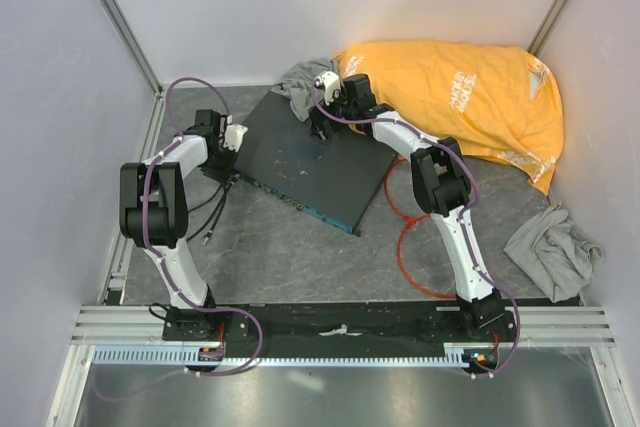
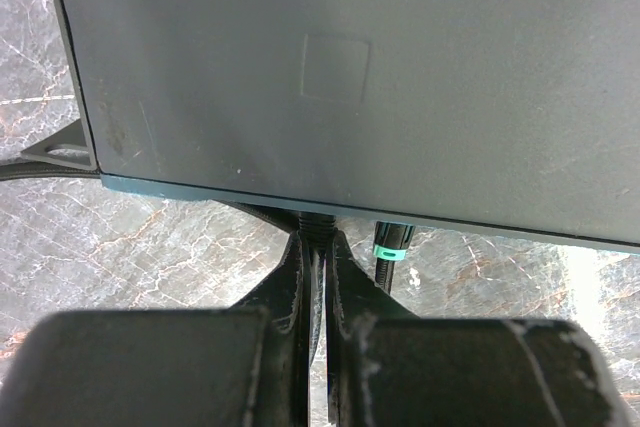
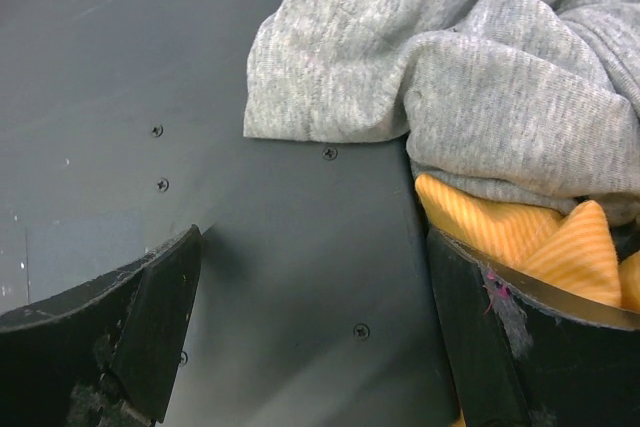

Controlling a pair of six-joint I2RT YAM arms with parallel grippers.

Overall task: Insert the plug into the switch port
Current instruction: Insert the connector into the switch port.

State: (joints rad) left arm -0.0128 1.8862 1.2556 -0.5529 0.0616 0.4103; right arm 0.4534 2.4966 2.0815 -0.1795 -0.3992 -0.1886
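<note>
The dark grey switch box (image 1: pixel 300 159) lies at an angle mid-table, its blue-green port edge (image 1: pixel 300 203) facing the near left. The single ports are too small to tell apart. A red cable (image 1: pixel 405 232) loops on the table right of the box; the plug on its end is hidden. My left gripper (image 1: pixel 231 141) sits at the box's left corner. In the left wrist view it (image 2: pixel 318 239) is shut on a black ribbed cable end (image 2: pixel 315 219) that runs under the box edge (image 2: pixel 350 203). My right gripper (image 1: pixel 322 119) (image 3: pixel 315 282) stands open across the box's far edge, holding nothing.
A second black plug with a green ring (image 2: pixel 393 247) sits just right of the held one. Black cables (image 1: pixel 205 219) trail left of the box. Grey cloth (image 3: pixel 450 57) and orange cloth (image 1: pixel 460 97) crowd the box's far side. Another grey cloth (image 1: pixel 555 247) lies at the right wall.
</note>
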